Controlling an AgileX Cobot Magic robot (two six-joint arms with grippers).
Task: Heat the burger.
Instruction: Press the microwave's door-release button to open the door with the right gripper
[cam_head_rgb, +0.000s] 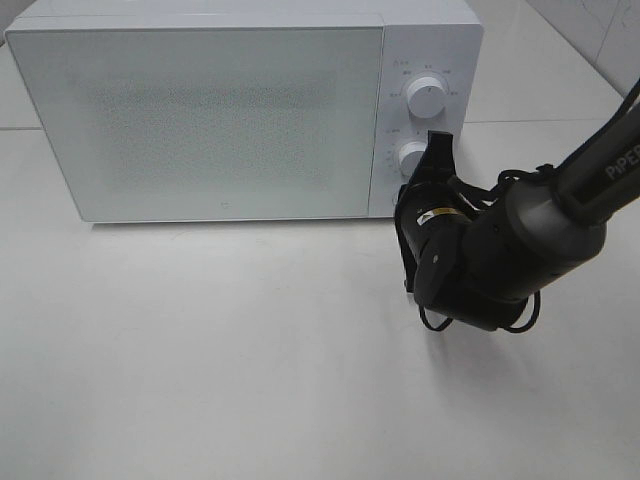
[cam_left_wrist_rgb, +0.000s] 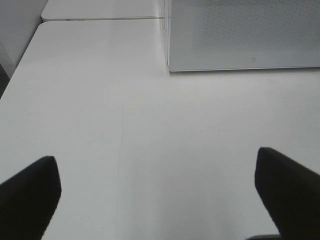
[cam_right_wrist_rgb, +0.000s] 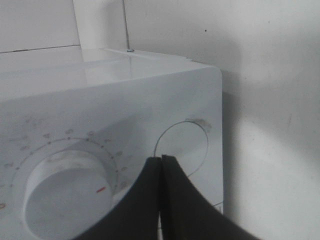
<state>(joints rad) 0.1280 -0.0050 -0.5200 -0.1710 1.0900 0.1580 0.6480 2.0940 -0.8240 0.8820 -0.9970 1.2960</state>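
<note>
Closed right fingers (cam_right_wrist_rgb: 177, 205) beside lower dial (cam_head_rgb: 410, 157) of microwave (cam_head_rgb: 200, 120); left fingers (cam_left_wrist_rgb: 30, 195) wide apart.

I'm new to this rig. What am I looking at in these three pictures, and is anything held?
It is a two-armed robot at a white table. The high picture looks down from a camera off the arms; the other two come from cameras on each wrist. On the table stands a white microwave, door shut. The right end effector is shut, empty, beside the lower dial. The left end effector hangs open over the table, holding nothing. No burger shows.
</note>
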